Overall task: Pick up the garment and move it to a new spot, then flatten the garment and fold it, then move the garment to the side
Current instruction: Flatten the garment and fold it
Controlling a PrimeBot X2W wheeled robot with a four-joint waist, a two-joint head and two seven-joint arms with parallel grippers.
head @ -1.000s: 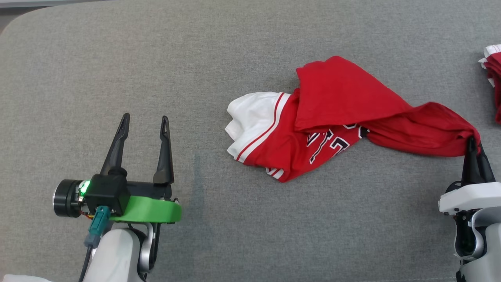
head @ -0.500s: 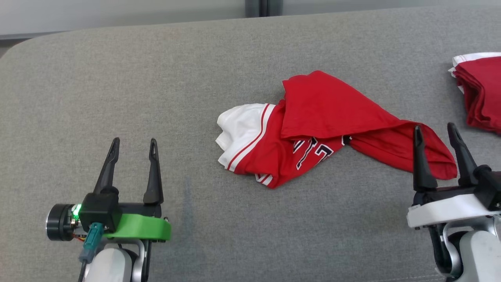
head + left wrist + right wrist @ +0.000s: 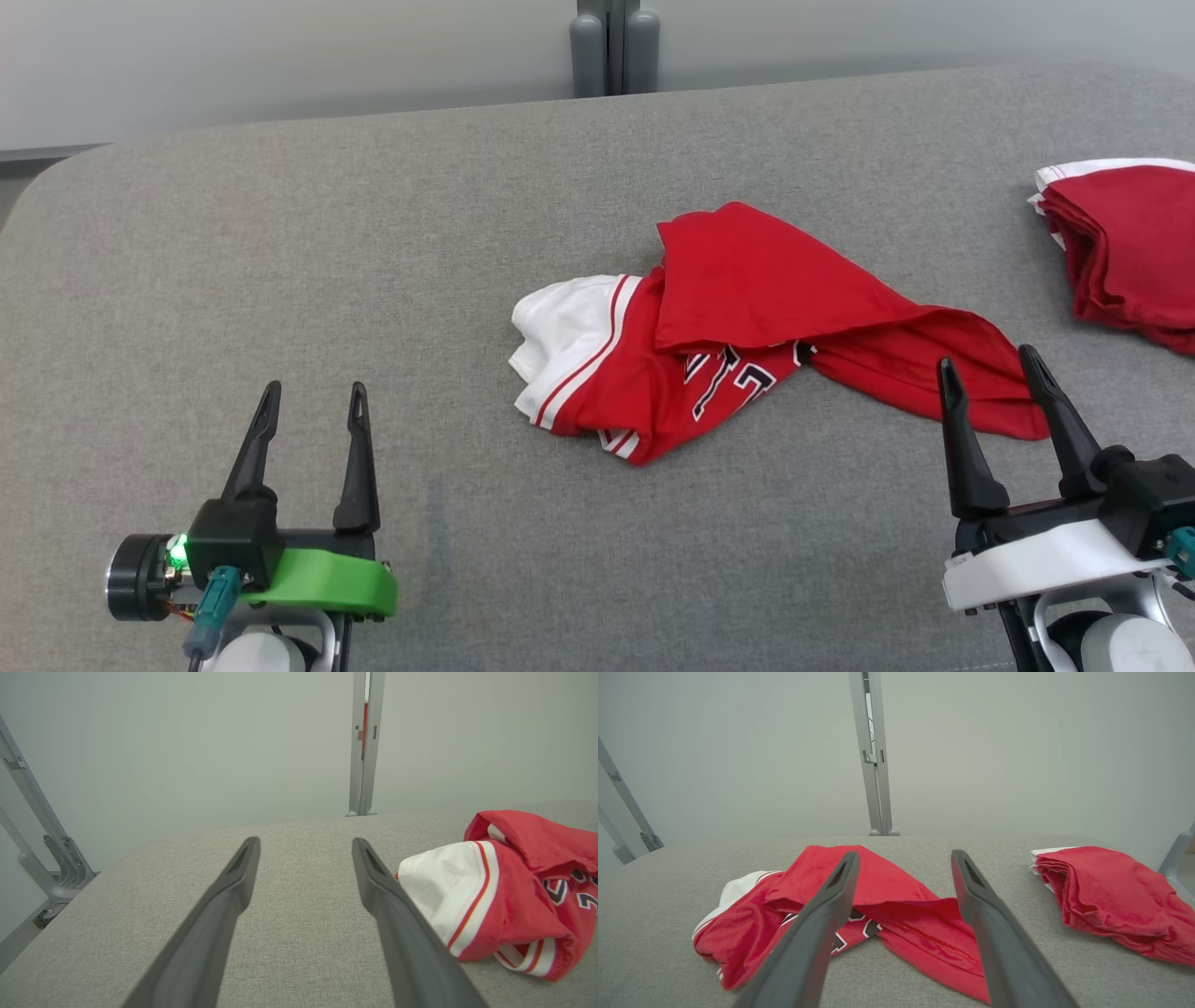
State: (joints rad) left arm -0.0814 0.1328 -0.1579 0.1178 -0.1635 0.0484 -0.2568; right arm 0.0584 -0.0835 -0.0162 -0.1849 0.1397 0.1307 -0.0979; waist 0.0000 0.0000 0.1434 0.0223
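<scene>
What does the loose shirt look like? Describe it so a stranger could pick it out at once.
Start with the wide grey fabric table. Near its middle lies a crumpled red shirt, stretched out towards the right. Unlike the neatly folded red pile at the table's right edge, it sprawls loose, with a white, red-striped part at its left end and black-and-white lettering showing.

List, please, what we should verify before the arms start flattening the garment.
1. Right gripper open, clamping nothing: ok.
2. Left gripper open, apart from the garment: ok.
3. Garment resting on the grey surface: ok.
4. Garment flat: not ok; it is crumpled, with a red layer folded over the lettering.
5. Garment apart from the folded red pile: ok.
6. Right fingers clear of the cloth: ok.
</scene>
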